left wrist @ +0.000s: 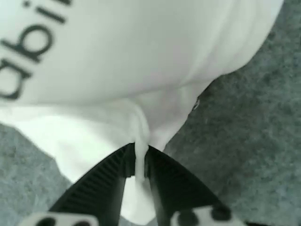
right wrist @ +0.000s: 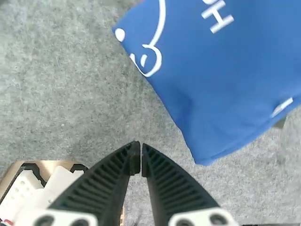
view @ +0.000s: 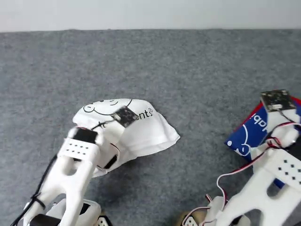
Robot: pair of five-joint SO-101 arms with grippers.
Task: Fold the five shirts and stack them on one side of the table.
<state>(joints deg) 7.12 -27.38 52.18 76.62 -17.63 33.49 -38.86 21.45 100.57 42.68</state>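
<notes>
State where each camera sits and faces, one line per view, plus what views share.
High view: fixed above, looking down over the table; left arm and right arm show.
Left wrist view: on the left wrist, facing down its left end effector, shut on the white shirt.
Right wrist view: on the right wrist, facing the table; right end effector shut, empty, apart from the blue shirt.
Shared: white shirt in high and left wrist views; blue shirt in high and right.

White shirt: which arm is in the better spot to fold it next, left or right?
Left, most likely. The left gripper is shut on a pinch of the white shirt, while the right gripper is shut on nothing, by the blue shirt.
</notes>
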